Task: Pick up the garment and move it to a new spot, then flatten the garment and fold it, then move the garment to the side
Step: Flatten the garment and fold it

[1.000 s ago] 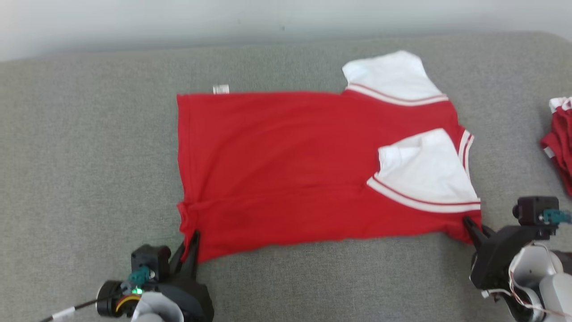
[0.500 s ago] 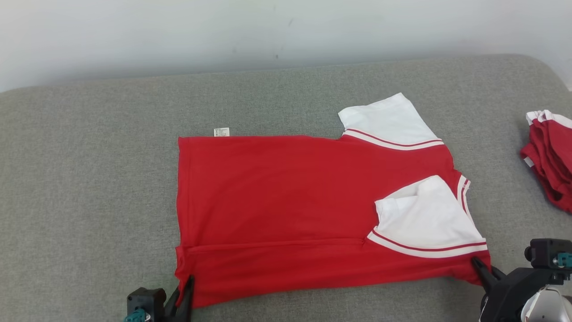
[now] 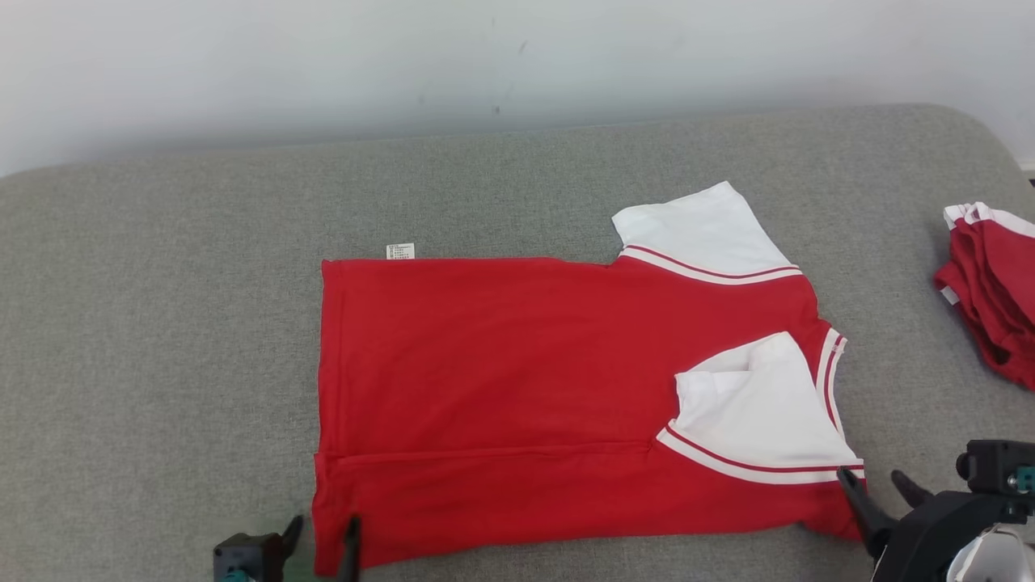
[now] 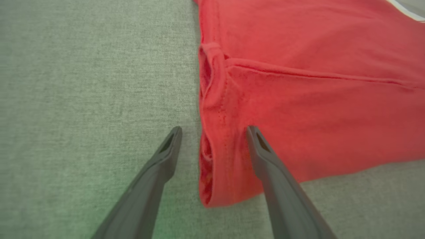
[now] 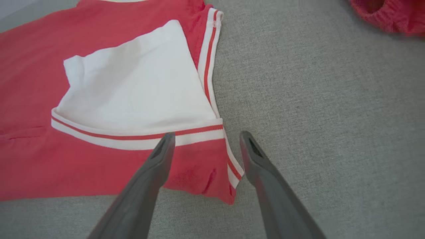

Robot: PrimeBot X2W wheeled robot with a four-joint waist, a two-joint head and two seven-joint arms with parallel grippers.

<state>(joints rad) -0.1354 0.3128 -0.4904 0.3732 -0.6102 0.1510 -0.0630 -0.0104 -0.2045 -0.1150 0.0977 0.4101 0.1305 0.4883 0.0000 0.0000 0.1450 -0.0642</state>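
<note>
Garment point(image 3: 501, 364) flat, left hand point(image 3: 323, 524) and right hand point(image 3: 869, 474) agape

A grey fabric surface point(image 3: 162, 323) spreads before a pale wall point(image 3: 242, 65). A red-and-white clothes pile point(image 3: 990, 299) lies at its right edge.

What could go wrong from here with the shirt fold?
The open left gripper and right gripper each straddle a corner of the red shirt; pulling back could snag and undo the near fold. The hem by the left gripper gapes and bunches, so the next fold may lock in wrinkles.
</note>
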